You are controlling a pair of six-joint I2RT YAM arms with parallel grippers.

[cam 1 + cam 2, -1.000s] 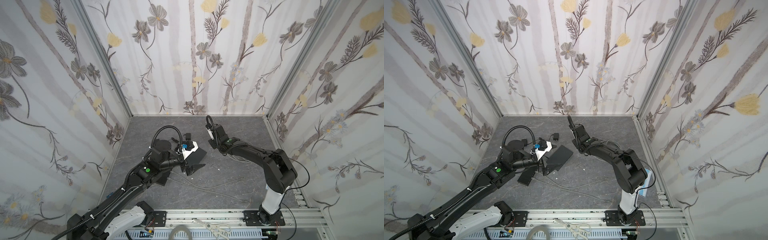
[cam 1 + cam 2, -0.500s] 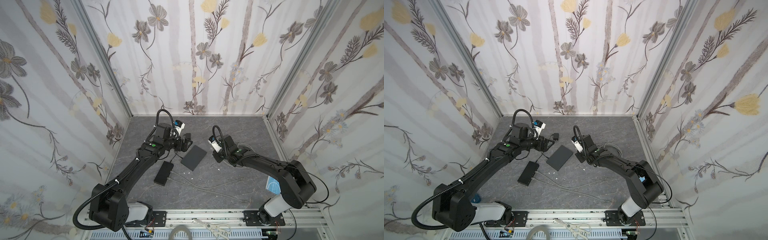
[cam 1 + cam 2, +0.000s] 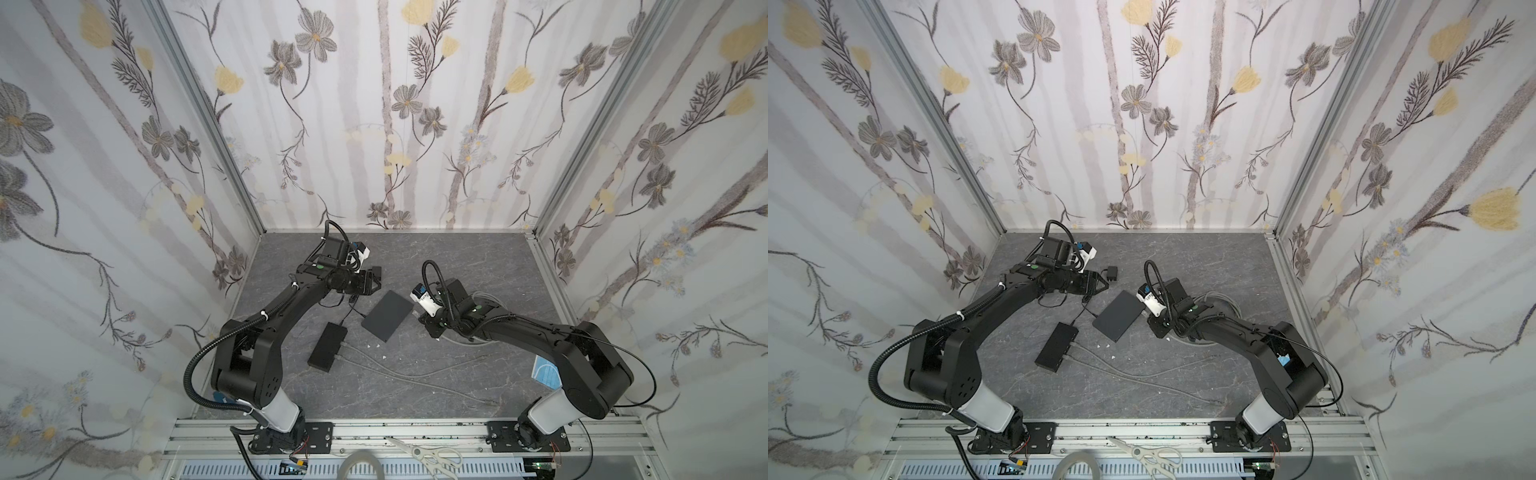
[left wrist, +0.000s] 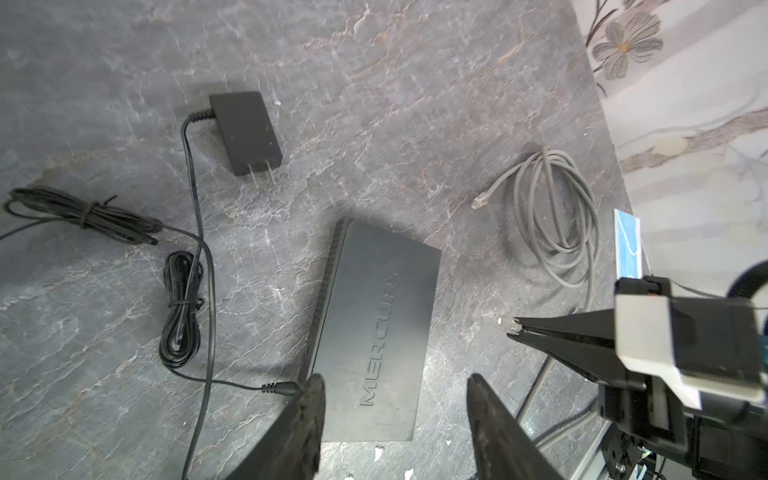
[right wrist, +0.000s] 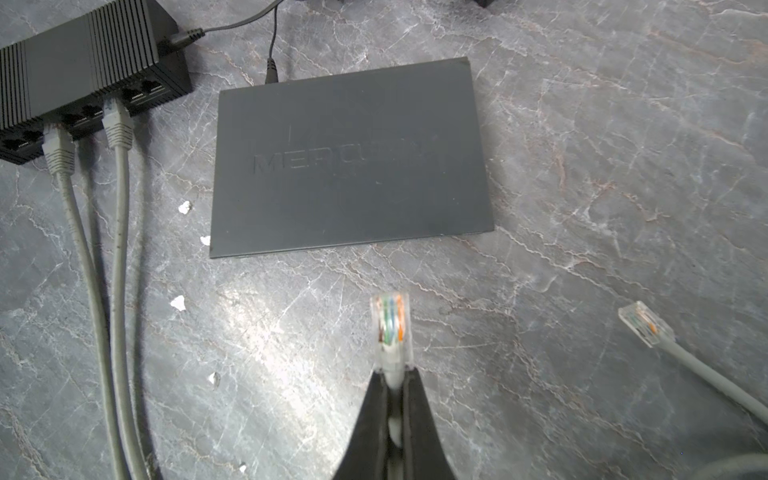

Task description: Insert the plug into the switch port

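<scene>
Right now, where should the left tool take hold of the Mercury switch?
Probably from above, pinching the switch across its short width: it lies flat, lettering up, and the open left tool lines up with that width. Keep clear of the power lead plugged into one long edge.

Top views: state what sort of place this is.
Probably a robot test cell, not a lived-in room: floral-papered walls stand in aluminium corner posts, the left arm and right arm are bolted to an aluminium rail, and a network switch lies cabled on the slate-look floor.
</scene>
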